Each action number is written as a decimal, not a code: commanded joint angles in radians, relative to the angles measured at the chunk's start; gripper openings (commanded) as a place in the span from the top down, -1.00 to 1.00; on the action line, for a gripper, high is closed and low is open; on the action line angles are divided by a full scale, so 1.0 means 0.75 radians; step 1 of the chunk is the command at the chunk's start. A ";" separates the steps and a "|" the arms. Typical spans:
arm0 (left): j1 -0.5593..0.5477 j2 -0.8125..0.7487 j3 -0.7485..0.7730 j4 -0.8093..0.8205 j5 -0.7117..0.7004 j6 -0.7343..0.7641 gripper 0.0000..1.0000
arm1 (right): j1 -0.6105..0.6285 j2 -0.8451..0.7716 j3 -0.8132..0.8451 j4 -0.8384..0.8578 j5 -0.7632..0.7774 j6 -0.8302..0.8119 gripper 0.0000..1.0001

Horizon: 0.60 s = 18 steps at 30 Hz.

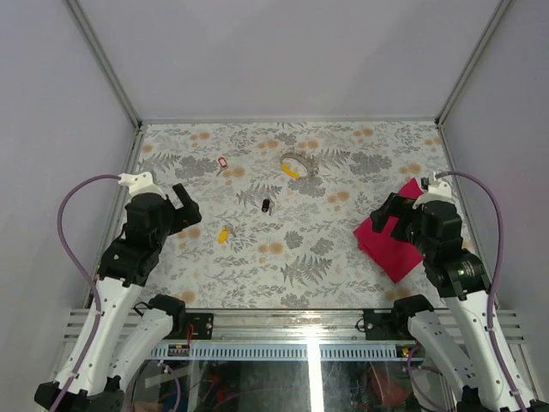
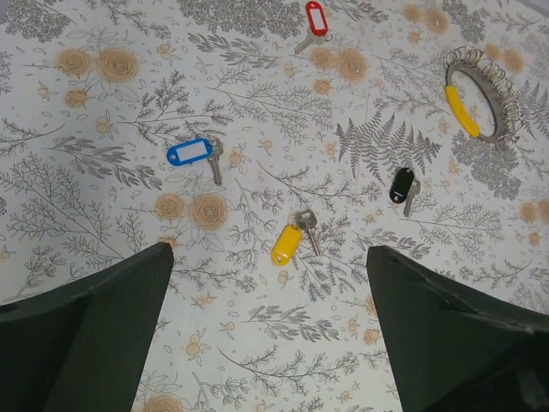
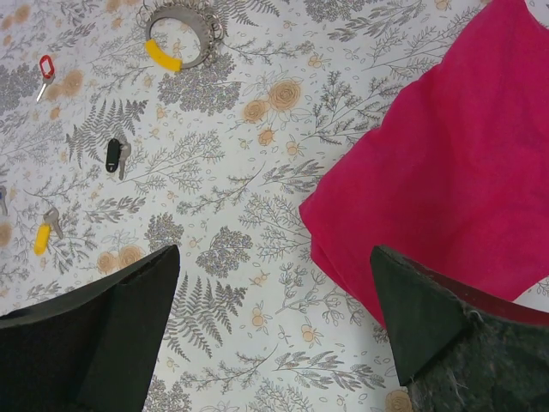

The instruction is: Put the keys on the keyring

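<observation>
While left gripper and right gripper hang spread, empty | advice: pinch yellow key, lower centre, by plastic head | keyring upper right, well apart

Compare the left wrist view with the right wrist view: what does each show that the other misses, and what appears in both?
Only the left wrist view shows the blue key with its coloured head; the right wrist view catches at most a grey sliver at its left edge. Only the right wrist view shows the magenta cloth. Both show the red key, the black key, the yellow key and the keyring with its yellow piece, all lying apart on the floral table cover.
</observation>
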 commanded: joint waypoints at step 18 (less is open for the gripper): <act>-0.005 0.053 0.048 0.054 -0.061 -0.021 -1.00 | -0.012 0.246 0.215 -0.267 0.341 0.043 -0.99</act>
